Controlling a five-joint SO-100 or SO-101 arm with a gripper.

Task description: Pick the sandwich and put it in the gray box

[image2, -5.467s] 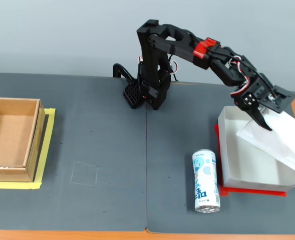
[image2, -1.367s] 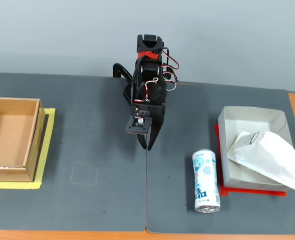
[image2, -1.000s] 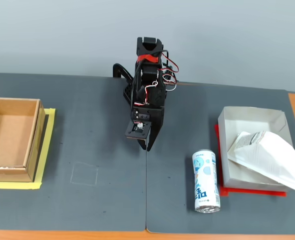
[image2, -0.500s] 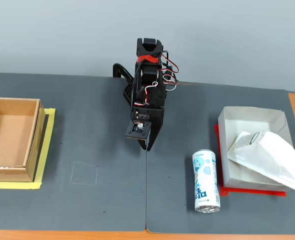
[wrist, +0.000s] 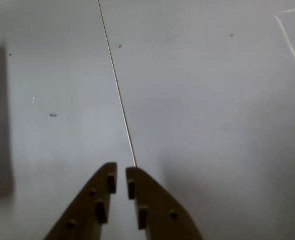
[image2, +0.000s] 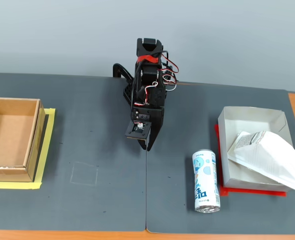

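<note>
In the fixed view the sandwich [image2: 267, 154], a flat white wrapped packet with a gray label at its left end, lies in the gray box [image2: 252, 116], its right end hanging over the rim. The light-gray tray sits on a red base plate [image2: 255, 191] at the right. My gripper [image2: 148, 146] hangs near the middle of the dark mat, well left of the box, shut and empty. In the wrist view the gripper [wrist: 121, 172] shows its two fingertips almost touching above the bare mat and its seam. The sandwich and box are out of the wrist view.
A blue-and-white drink can [image2: 206, 181] lies on its side just left of the gray box. A brown cardboard box [image2: 9, 137] on yellow tape stands at the left edge. A faint chalk square [image2: 84, 173] marks the mat left of the seam [wrist: 118, 90].
</note>
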